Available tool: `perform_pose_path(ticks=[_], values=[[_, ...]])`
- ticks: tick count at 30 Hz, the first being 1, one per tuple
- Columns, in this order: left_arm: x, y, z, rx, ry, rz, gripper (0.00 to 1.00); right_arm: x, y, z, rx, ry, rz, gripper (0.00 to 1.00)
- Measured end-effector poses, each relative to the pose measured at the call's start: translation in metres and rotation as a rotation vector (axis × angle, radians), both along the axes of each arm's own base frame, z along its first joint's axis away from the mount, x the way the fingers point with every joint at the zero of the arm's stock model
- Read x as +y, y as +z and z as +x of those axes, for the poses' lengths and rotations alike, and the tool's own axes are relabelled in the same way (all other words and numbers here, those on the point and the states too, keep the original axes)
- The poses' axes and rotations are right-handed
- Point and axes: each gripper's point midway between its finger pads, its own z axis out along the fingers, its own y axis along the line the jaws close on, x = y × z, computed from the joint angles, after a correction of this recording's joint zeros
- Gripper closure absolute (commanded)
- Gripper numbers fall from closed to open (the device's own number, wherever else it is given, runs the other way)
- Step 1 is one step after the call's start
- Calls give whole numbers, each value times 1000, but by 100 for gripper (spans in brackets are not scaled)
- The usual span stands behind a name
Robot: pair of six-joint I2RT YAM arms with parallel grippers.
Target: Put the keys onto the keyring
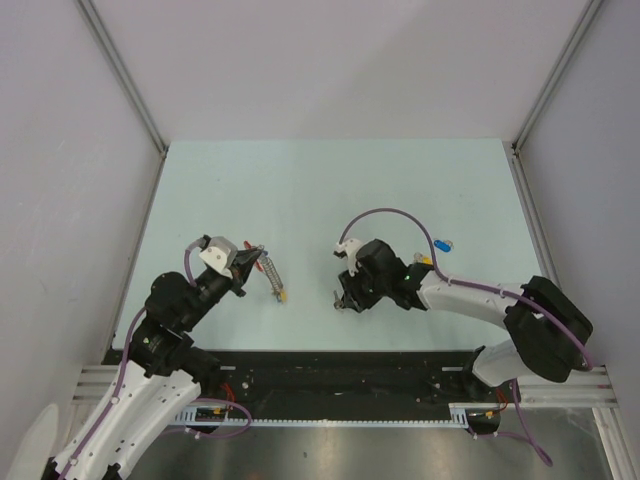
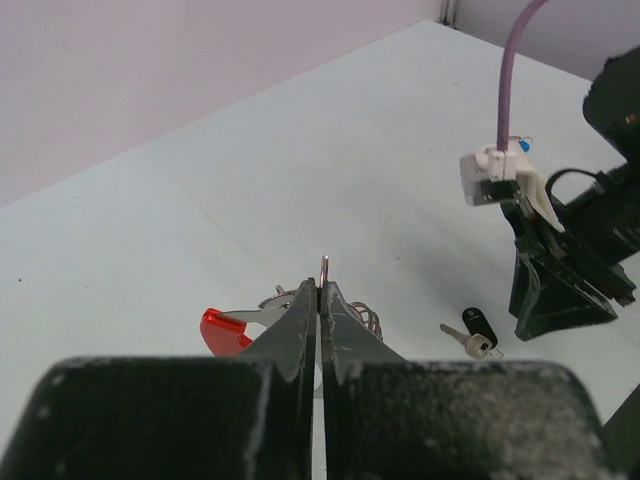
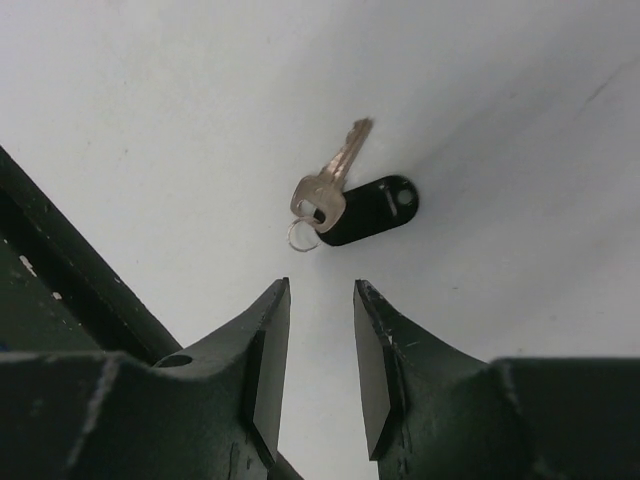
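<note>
My left gripper [image 1: 250,260] is shut on the keyring [image 1: 268,270], a grey metal ring with a coil and a red curved section [image 2: 222,330]. In the left wrist view the jaws [image 2: 320,285] pinch the ring's thin wire [image 2: 324,266] well above the table. My right gripper [image 1: 345,298] is open and empty. In the right wrist view its fingertips [image 3: 320,290] hover just short of the black-tagged key [image 3: 375,210], which lies flat with its silver blade [image 3: 338,165] pointing away. That key also shows in the left wrist view [image 2: 478,326]. The blue-tagged key shows in the top external view.
A yellow tag [image 1: 283,296] hangs at the end of the keyring's coil. A short blue tag with a whitish end [image 1: 443,244] and a small yellow piece [image 1: 425,260] lie beyond my right arm. The table's near edge meets a black rail [image 1: 330,365].
</note>
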Motion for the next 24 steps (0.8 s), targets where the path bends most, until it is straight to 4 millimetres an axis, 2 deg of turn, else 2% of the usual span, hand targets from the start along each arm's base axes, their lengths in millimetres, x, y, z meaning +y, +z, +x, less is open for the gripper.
perform_pose_path(ticks=[4,7,10,16,24], values=[[0,0,0,0,1,0,100,14,28,20,-36,29,-33,63],[1,0,0,-1,4,0,99,24,33,21,-61,47,-78,63],[3,2,1,-6,18,-3,100,30,25,16,-72,52,-150,63],[17,3,6,-13,105,-8,100,23,-3,-3,-57,30,-301,63],[33,0,13,-2,199,-1,100,30,-8,-1,-110,-34,-360,64]])
